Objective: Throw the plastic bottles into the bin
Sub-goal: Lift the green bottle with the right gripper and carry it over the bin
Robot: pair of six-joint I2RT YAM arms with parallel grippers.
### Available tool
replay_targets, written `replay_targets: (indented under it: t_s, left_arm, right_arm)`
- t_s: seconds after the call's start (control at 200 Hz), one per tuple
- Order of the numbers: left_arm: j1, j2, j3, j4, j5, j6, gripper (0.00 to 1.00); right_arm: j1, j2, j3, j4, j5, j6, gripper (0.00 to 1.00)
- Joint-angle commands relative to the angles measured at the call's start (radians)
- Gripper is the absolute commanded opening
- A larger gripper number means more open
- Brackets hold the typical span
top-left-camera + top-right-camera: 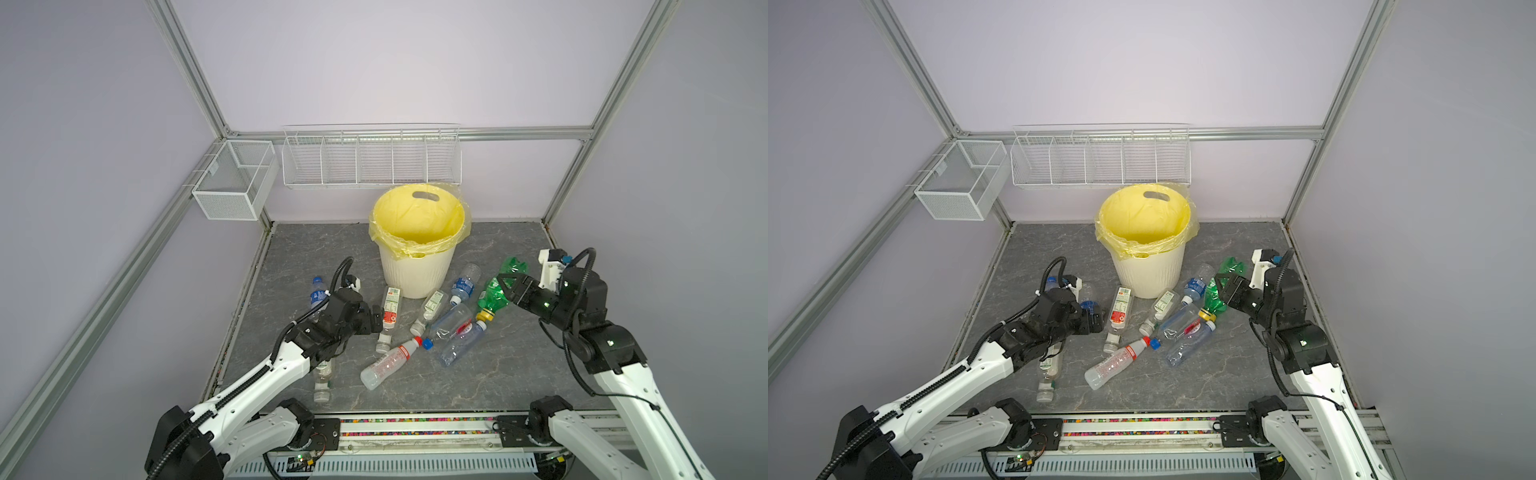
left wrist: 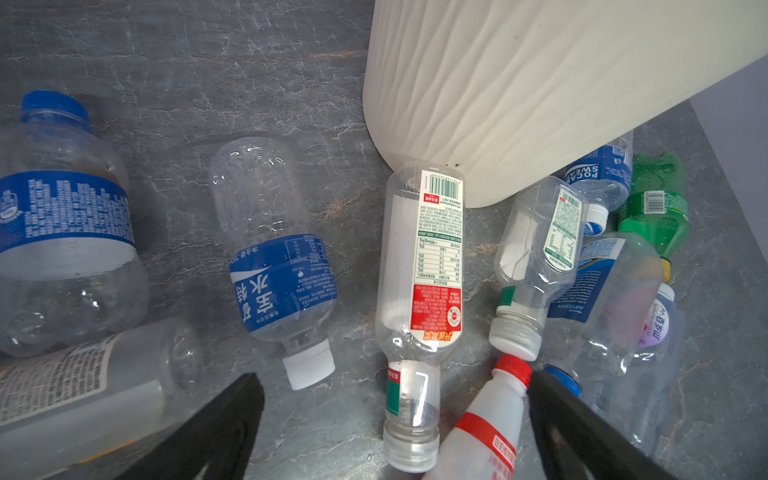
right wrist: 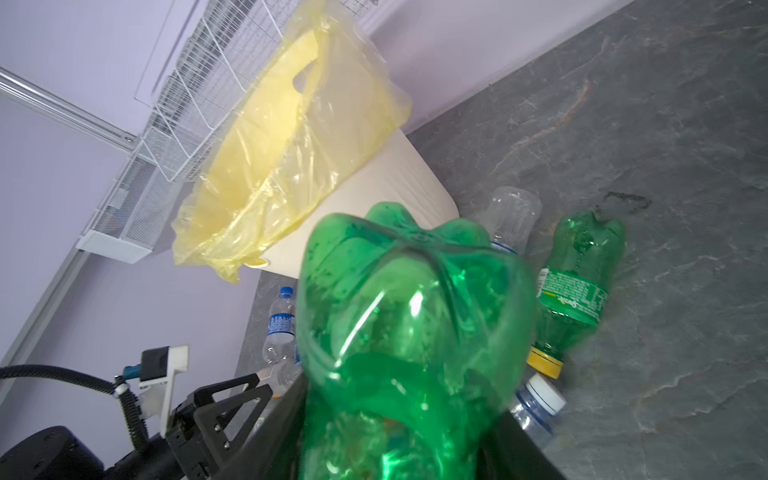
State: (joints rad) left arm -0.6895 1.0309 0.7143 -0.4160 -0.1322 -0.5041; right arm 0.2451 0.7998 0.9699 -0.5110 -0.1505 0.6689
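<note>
Quick count: eleven plastic bottles (image 1: 451, 322) in sight, nine clear or white and two green with yellow caps; one bin (image 1: 415, 274), cream and ribbed with a yellow bag (image 1: 419, 220) over its rim, standing at the back of the grey bench (image 1: 498, 374); two white wire baskets (image 1: 370, 162) on the wall behind; two claws.

Over to the right claw (image 1: 505, 286); it's clamped on a green bottle (image 3: 415, 316), body pinched between the black fingers, base poking out past the tips; the bin stands to its left in both top views, near but apart. The other green bottle (image 3: 577, 282) lies on the bench just beside that claw, up against the heap of clear ones.

Left claw (image 2: 392, 380) is spread wide with nothing in it, low over the bench to the left of the bin; the red-and-white labelled bottle (image 2: 419, 266) lies lengthwise ahead of it, base right at the foot of the bin, neck in line with the gap between the fingers; a white bottle with a red cap (image 2: 490, 415) lies just beside one finger. Two blue-labelled bottles (image 2: 282, 270) lie off to the side; one more clear bottle is partly hidden under the left arm.
</note>
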Motion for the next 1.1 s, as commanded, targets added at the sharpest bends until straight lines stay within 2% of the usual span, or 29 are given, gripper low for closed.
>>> replay_targets:
  t_s: [0.0,0.415,0.915,1.095]
  left_arm:
    - [-0.004,0.005,-0.006,0.014,0.007,-0.017,0.99]
    - [-0.004,0.01,-0.007,0.023,0.015,-0.029,0.99]
    - [-0.004,0.02,-0.016,0.026,0.011,-0.018,0.99]
    - [-0.003,0.038,-0.016,0.032,0.017,-0.016,0.99]
  right_arm:
    - [0.005,0.021,0.04,0.077,-0.039,0.002,0.55]
    - [0.006,0.127,0.179,0.166,-0.095,-0.021,0.55]
    - [0.006,-0.073,-0.01,0.13,-0.082,-0.07,0.55]
    - [0.006,-0.061,0.0,0.158,-0.088,-0.055,0.55]
